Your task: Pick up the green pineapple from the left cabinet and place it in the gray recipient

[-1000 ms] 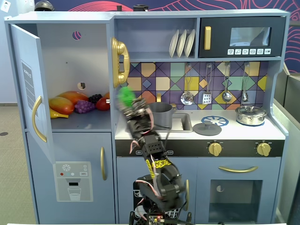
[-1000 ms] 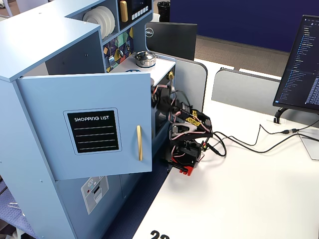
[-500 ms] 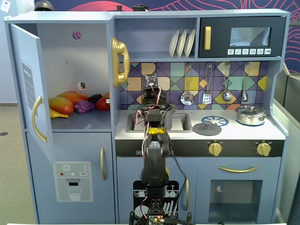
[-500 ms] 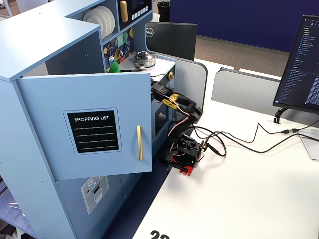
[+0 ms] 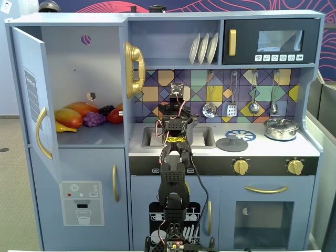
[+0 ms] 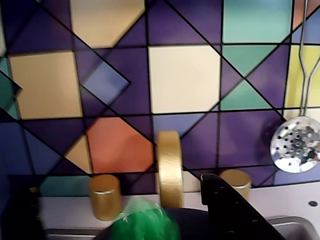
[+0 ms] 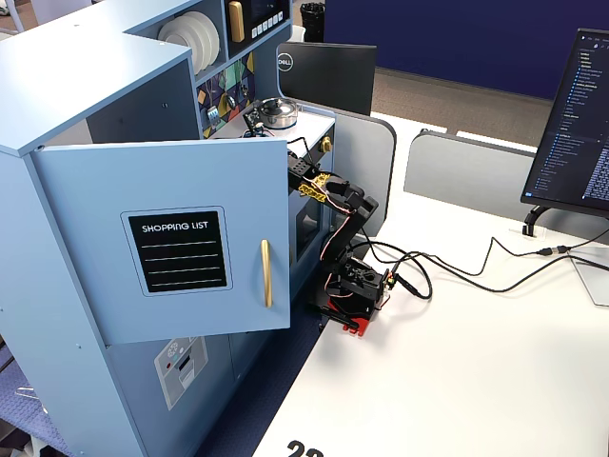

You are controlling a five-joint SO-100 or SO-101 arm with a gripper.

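Note:
In the wrist view my gripper (image 6: 122, 200) hangs over the sink area, facing the gold faucet (image 6: 170, 170). Its black fingers (image 6: 235, 210) stand wide apart. The green pineapple (image 6: 145, 226) is a blurred green shape low between them, touching neither finger. A dark rounded rim (image 6: 192, 222) just behind it looks like the gray recipient. In a fixed view the arm (image 5: 176, 118) covers the sink (image 5: 202, 137), hiding the pineapple and recipient. The left cabinet (image 5: 79, 63) stands open with its blue door (image 5: 31, 89) swung out.
Orange mangoes (image 5: 73, 115), purple grapes (image 5: 94, 119) and a red fruit lie in the cabinet. A gray lid (image 5: 232, 143) and a shiny lidded pot (image 5: 281, 128) sit on the counter. Utensils hang on the backsplash (image 6: 295, 145). Two gold knobs (image 6: 105, 196) flank the faucet.

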